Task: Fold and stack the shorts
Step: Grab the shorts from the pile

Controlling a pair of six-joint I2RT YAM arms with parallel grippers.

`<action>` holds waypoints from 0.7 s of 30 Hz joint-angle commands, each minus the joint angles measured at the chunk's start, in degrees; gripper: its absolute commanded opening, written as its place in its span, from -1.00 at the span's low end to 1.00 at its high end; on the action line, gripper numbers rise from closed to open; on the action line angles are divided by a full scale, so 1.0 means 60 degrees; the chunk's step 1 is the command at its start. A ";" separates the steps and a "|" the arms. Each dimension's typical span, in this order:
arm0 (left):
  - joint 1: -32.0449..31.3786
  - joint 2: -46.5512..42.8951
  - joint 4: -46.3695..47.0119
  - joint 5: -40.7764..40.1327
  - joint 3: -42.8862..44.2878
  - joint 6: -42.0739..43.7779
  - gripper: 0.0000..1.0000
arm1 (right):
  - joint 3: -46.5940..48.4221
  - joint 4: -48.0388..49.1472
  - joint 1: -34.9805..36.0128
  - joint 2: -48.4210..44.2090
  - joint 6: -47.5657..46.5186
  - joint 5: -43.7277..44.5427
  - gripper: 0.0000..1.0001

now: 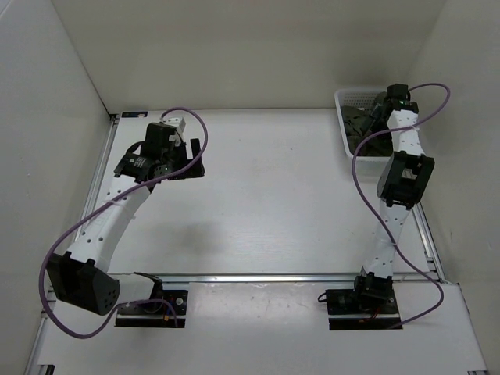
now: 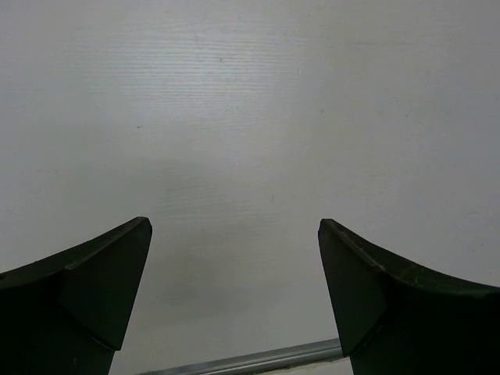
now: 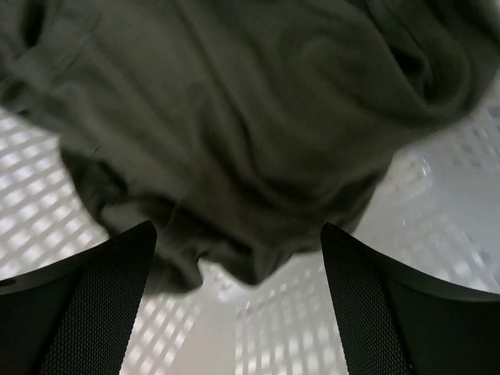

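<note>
Shorts [image 3: 250, 133] lay bunched in the white basket [image 3: 461, 211], directly beneath and ahead of the right gripper [image 3: 236, 234]. The right wrist view showed dark olive fabric in soft folds filling most of the frame. The lattice floor of the basket was exposed to the left and right of the fingers. The right gripper's fingers were spread wide, with the lower edge of the fabric lying in the gap between them. The blur in this view did not allow contact with the fabric to be determined.

The top external view supplied the wider layout. The basket sat at the far right corner of the table [image 1: 273, 203], and the right arm [image 1: 391, 211] reached over it. That arm hid the fingers and much of the contents, so the shorts appeared only as dark patches inside the basket rim.

The left gripper [image 2: 233, 226] was also spread wide, gripping nothing. The left wrist view showed the white table surface ahead of the fingers and a metal rail [image 2: 258, 359] just behind them. In the top external view, this gripper was well apart from the basket.
</note>
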 commanded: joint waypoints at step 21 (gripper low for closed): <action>-0.0043 0.0003 -0.1688 0.0583 0.1060 -0.0936 1.00 | 0.1293 0.1322 0.0120 -0.4751 -0.0527 -0.3367 -1.00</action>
